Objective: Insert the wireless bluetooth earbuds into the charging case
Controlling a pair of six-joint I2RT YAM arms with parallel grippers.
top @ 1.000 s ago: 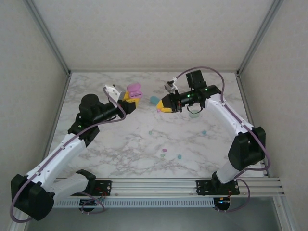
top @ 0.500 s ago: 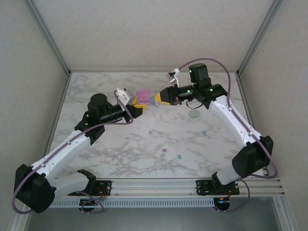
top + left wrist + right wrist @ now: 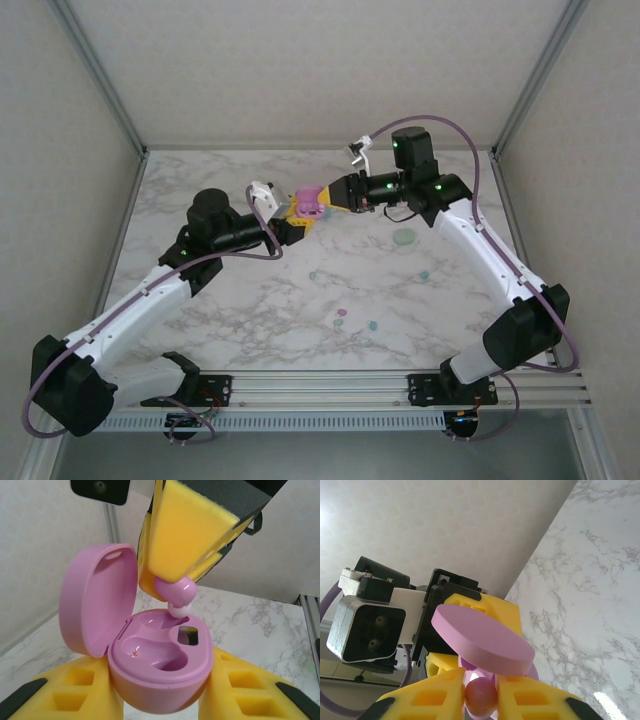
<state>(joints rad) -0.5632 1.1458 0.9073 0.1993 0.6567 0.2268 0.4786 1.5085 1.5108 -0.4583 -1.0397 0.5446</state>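
The left gripper [image 3: 295, 213] is positioned above the far half of the tabletop [image 3: 250, 300], about midway between the left and right edges. Its jaws are pressed against both sides of the pink case [image 3: 307, 199], which is held clear of the tabletop. In the left wrist view the case [image 3: 157, 665] is open. The lid [image 3: 97, 602] is hinged up on the left and two wells are exposed.

The right gripper [image 3: 326, 197] meets the case from the right, and its jaws are pinching a pink earbud [image 3: 176, 591]. The earbud's stem is at the mouth of the far well; whether it touches the well cannot be told. The earbud is not seated. In the right wrist view this earbud [image 3: 481, 695] is seen between the yellow pads [image 3: 435, 695], below the lid [image 3: 482, 639].

A mint case [image 3: 405, 237] lies on the tabletop toward the right edge. Loose earbuds [image 3: 373, 325] are scattered between the centre and the near edge.
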